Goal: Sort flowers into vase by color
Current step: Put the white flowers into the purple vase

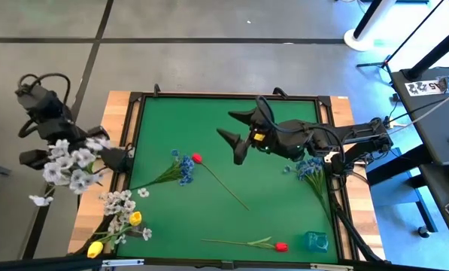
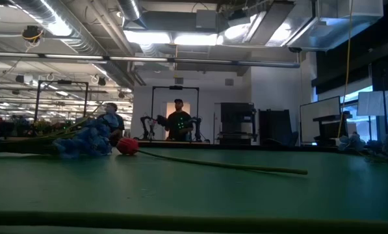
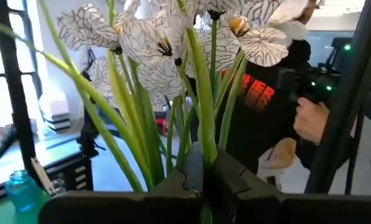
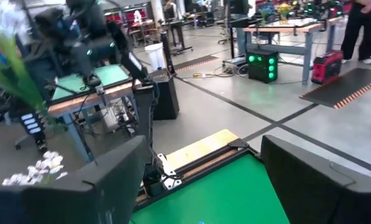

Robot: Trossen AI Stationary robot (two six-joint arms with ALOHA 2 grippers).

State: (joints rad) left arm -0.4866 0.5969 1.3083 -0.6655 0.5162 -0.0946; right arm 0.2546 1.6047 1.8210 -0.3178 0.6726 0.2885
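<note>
My left gripper (image 1: pixel 117 158) is at the table's left edge, shut on a bunch of white flowers (image 1: pixel 72 164) with dark-veined petals and green stems (image 3: pixel 191 93). My right gripper (image 1: pixel 233 134) hangs open over the middle of the green table, nothing between its fingers (image 4: pixel 79 186). On the mat lie a blue cluster (image 1: pixel 182 167), a red tulip (image 1: pixel 197 159) on a long stem, a second red tulip (image 1: pixel 280 246), another blue cluster (image 1: pixel 310 167), small white sprays (image 1: pixel 119 203) and two yellow tulips (image 1: pixel 135 218). A teal vase (image 1: pixel 315 241) stands at the near right corner. My left gripper pinches several green stems (image 3: pixel 201 155) of the white flowers between its two shut fingers. The fingers lie level and the stems rise upright above them. The blossoms spread out overhead and the bunch is lifted clear of the table.
The mat has a raised black frame (image 1: pixel 134 128) on a wooden top. The right arm (image 1: pixel 337 143) reaches in from the right edge over the blue cluster. People (image 2: pixel 178 120) stand in the room behind, and one in a dark shirt (image 3: pixel 260 99) is close by.
</note>
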